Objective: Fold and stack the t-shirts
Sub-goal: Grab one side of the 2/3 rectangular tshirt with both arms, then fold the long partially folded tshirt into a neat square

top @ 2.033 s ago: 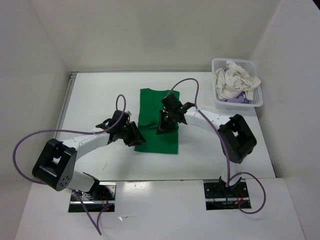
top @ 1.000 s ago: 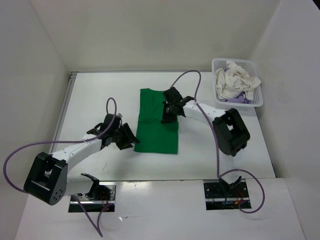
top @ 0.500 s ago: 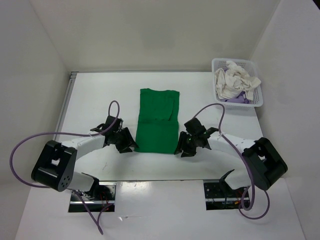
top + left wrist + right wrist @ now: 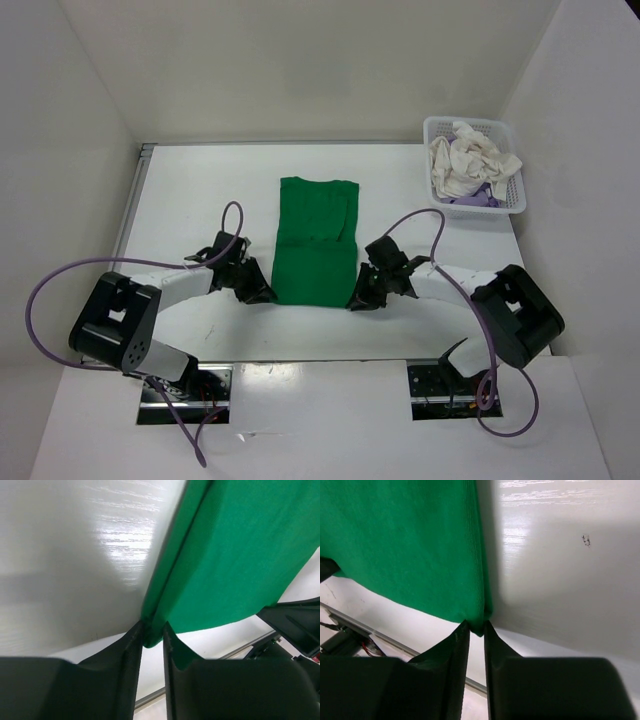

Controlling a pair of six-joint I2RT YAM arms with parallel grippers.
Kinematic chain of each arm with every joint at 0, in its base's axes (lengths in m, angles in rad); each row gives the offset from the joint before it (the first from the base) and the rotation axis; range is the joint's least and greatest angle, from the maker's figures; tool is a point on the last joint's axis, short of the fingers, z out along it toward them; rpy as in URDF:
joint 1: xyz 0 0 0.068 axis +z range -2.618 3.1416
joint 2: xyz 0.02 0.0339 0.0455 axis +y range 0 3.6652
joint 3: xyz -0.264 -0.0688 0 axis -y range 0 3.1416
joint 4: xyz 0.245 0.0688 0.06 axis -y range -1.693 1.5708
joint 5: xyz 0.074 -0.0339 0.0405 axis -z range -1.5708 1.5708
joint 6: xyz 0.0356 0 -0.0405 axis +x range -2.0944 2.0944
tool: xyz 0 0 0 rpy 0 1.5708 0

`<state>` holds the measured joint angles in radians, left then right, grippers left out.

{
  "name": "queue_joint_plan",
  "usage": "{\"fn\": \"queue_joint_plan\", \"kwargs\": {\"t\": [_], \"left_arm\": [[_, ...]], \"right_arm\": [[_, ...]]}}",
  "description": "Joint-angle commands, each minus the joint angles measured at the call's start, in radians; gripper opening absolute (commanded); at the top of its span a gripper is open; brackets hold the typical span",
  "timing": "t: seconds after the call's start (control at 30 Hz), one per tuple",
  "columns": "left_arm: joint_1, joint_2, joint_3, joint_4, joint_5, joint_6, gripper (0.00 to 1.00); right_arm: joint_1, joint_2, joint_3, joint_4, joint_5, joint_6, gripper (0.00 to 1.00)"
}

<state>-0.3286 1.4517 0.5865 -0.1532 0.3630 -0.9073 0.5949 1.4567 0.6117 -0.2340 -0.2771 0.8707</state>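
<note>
The green shirt (image 4: 315, 238) lies flat on the bench (image 4: 195, 195), folded into a long strip, its near edge running between the two sets of jaws. The left jaws sit at its near left corner and the right jaws at its near right corner, both low against the bench.

In the left wrist view the left jaws are drawn in to a narrow slot. The corner of the green cloth is tucked between the two fingers (image 4: 130, 652), and the rest of the shirt spreads away ahead and to the right of them. In the right wrist view the right jaws are just as close together. They pinch the other corner between their fingers (image 4: 457, 647), and the cloth stretches away ahead and to the left.

The white shirt (image 4: 466, 160) is crumpled in a white plastic basket (image 4: 436, 126) well beyond the right jaws and off to their right, at the far corner of the bench. The purple shirt (image 4: 470, 200) shows under it at the basket's near end.
</note>
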Motion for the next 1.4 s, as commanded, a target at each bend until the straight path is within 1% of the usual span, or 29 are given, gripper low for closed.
{"fn": "queue_joint_plan", "kwargs": {"t": [0.0, 0.03, 0.07, 0.1, 0.2, 0.33, 0.37, 0.43, 0.47, 0.5, 0.57, 0.6, 0.63, 0.67, 0.7, 0.73, 0.77, 0.8, 0.83, 0.87, 0.9, 1.0, 1.03, 1.07, 1.1, 1.13, 1.17, 1.2, 1.37], "left_arm": [[0.002, 0.006, -0.014, -0.022, -0.039, 0.038, 0.27], [0.002, 0.006, -0.014, -0.031, -0.039, 0.048, 0.25], [0.002, 0.006, -0.005, -0.031, -0.039, 0.048, 0.23], [0.002, 0.006, -0.005, -0.040, -0.039, 0.057, 0.20], [0.002, -0.004, -0.005, -0.090, -0.027, 0.067, 0.14], [-0.030, -0.155, -0.052, -0.195, 0.007, 0.041, 0.10], [-0.030, -0.215, -0.053, -0.253, 0.016, 0.041, 0.08], [-0.044, -0.281, -0.063, -0.294, 0.063, 0.016, 0.06], [-0.044, -0.315, -0.063, -0.324, 0.077, 0.004, 0.05], [-0.044, -0.389, -0.063, -0.395, 0.077, -0.005, 0.05], [-0.044, -0.473, -0.025, -0.495, 0.068, -0.005, 0.04], [-0.033, -0.485, 0.024, -0.520, 0.068, -0.005, 0.04], [-0.024, -0.485, 0.056, -0.540, 0.068, 0.010, 0.04], [-0.014, -0.458, 0.093, -0.554, 0.068, 0.031, 0.02], [-0.004, -0.435, 0.131, -0.554, 0.068, 0.041, 0.02], [0.009, -0.406, 0.221, -0.554, 0.068, 0.054, 0.02], [0.020, -0.340, 0.269, -0.539, 0.054, 0.070, 0.02], [0.045, -0.306, 0.309, -0.517, 0.054, 0.093, 0.02], [0.063, -0.269, 0.346, -0.491, 0.054, 0.102, 0.02], [0.080, -0.187, 0.421, -0.435, 0.054, 0.102, 0.02], [0.091, -0.144, 0.461, -0.410, 0.054, 0.113, 0.01], [0.112, 0.025, 0.582, -0.326, 0.025, 0.123, 0.01], [0.124, 0.109, 0.663, -0.303, 0.008, 0.123, 0.01], [0.134, 0.152, 0.702, -0.302, 0.008, 0.123, 0.01], [0.134, 0.194, 0.742, -0.289, -0.001, 0.133, 0.01], [0.146, 0.269, 0.812, -0.289, -0.024, 0.133, 0.01], [0.155, 0.304, 0.844, -0.289, -0.054, 0.133, 0.01], [0.155, 0.367, 0.874, -0.278, -0.055, 0.133, 0.01], [0.194, 0.519, 0.998, -0.243, -0.070, 0.120, 0.09]], "right_arm": [[-0.006, 0.007, 0.017, 0.055, 0.019, 0.005, 0.21], [-0.006, 0.007, 0.028, 0.045, 0.019, 0.005, 0.17], [-0.006, 0.016, 0.028, 0.045, 0.032, -0.007, 0.11], [-0.006, 0.016, 0.040, 0.029, 0.032, -0.007, 0.08], [-0.006, -0.015, 0.040, -0.014, 0.009, -0.007, 0.03], [0.060, -0.152, -0.026, -0.169, -0.016, 0.057, 0.02], [0.071, -0.182, -0.039, -0.189, -0.016, 0.073, 0.02], [0.083, -0.252, -0.069, -0.226, -0.071, 0.099, 0.02], [0.083, -0.328, -0.069, -0.298, -0.071, 0.109, 0.02], [0.083, -0.364, -0.043, -0.333, -0.080, 0.120, 0.02], [0.066, -0.435, -0.003, -0.408, -0.080, 0.120, 0.02], [0.048, -0.435, 0.046, -0.425, -0.094, 0.110, 0.02], [0.025, -0.435, 0.075, -0.441, -0.106, 0.058, 0.02], [-0.040, -0.414, 0.107, -0.458, -0.106, 0.021, 0.00], [-0.073, -0.362, 0.179, -0.470, -0.115, -0.017, 0.00], [-0.104, -0.333, 0.216, -0.470, -0.116, -0.094, 0.00], [-0.136, -0.299, 0.255, -0.470, -0.116, -0.134, 0.00], [-0.199, -0.218, 0.343, -0.470, -0.116, -0.174, 0.00], [-0.225, -0.176, 0.386, -0.470, -0.105, -0.238, 0.00], [-0.248, -0.138, 0.425, -0.455, -0.094, -0.260, 0.00], [-0.286, -0.058, 0.495, -0.440, -0.094, -0.278, 0.00], [-0.308, 0.078, 0.667, -0.416, -0.074, -0.344, 0.00], [-0.308, 0.167, 0.709, -0.416, -0.065, -0.355, 0.00], [-0.308, 0.207, 0.791, -0.416, -0.056, -0.378, 0.00], [-0.322, 0.247, 0.828, -0.416, -0.044, -0.378, 0.00], [-0.336, 0.327, 0.861, -0.407, -0.043, -0.387, 0.00], [-0.345, 0.368, 0.932, -0.407, -0.034, -0.397, 0.00], [-0.354, 0.451, 0.966, -0.407, -0.034, -0.397, 0.00], [-0.365, 0.646, 1.161, -0.407, -0.034, -0.406, 0.00]]}}
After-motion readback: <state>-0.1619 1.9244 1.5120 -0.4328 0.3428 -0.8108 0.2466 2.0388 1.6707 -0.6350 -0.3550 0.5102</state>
